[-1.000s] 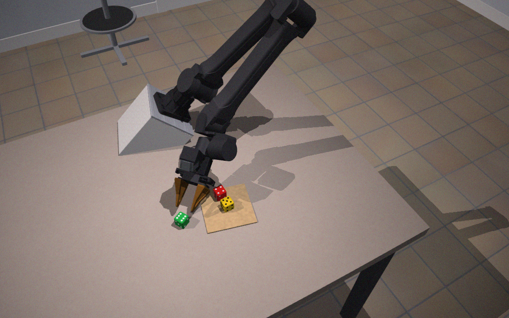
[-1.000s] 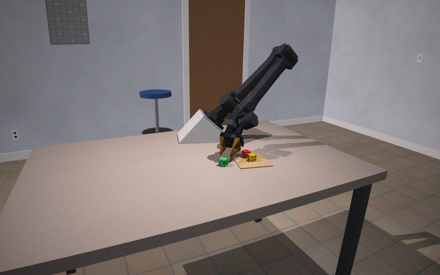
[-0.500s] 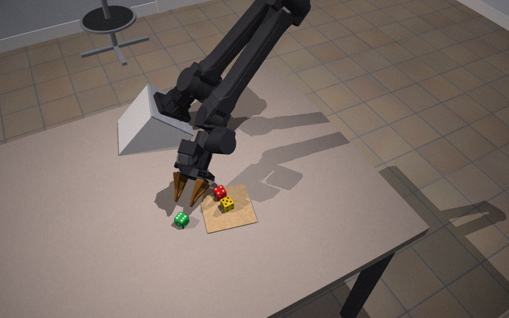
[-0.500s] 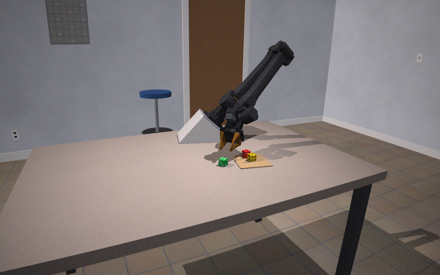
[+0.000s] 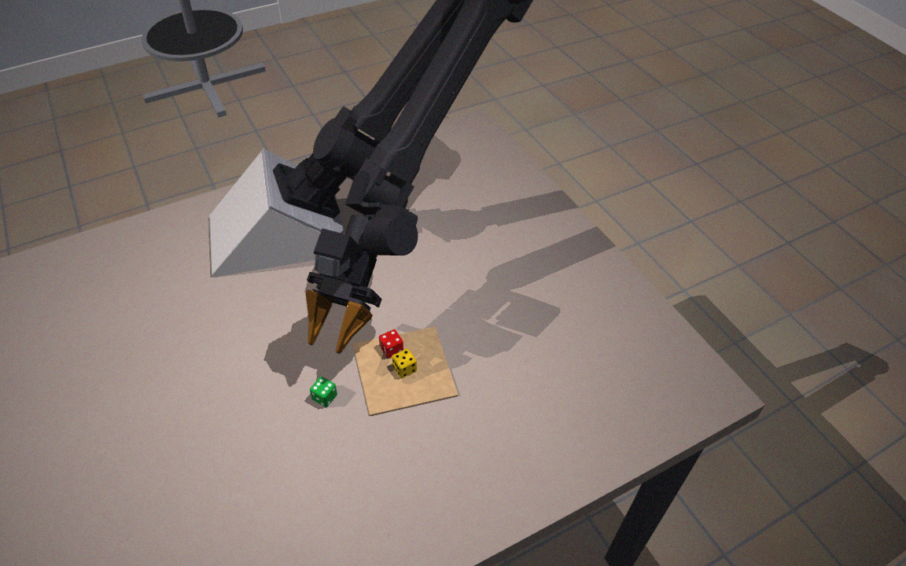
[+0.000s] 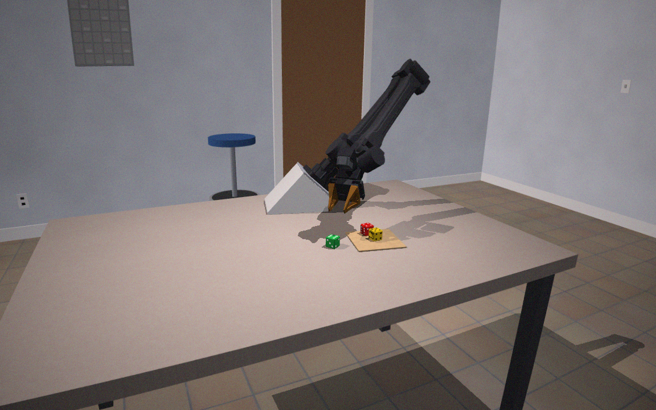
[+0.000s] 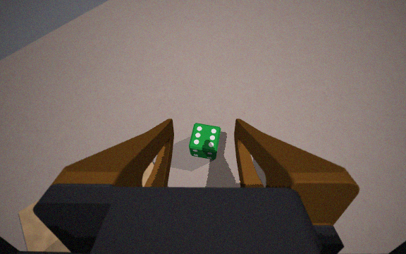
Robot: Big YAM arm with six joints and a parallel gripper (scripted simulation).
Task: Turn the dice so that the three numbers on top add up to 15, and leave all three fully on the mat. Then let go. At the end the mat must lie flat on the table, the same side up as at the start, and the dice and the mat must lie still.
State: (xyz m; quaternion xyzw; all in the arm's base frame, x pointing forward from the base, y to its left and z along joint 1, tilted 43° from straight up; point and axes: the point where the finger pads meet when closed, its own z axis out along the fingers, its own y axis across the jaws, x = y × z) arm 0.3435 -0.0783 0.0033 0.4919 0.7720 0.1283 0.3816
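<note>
While the gripper (image 5: 330, 343) hangs above the counter (image 5: 125, 422) with its fingers partly apart and nothing between them, the green die (image 5: 323, 391) sits off the mat (image 5: 414, 394), just beside its edge, six up. Red die (image 5: 391, 343) and yellow die (image 5: 404, 363) rest touching on the mat.
</note>
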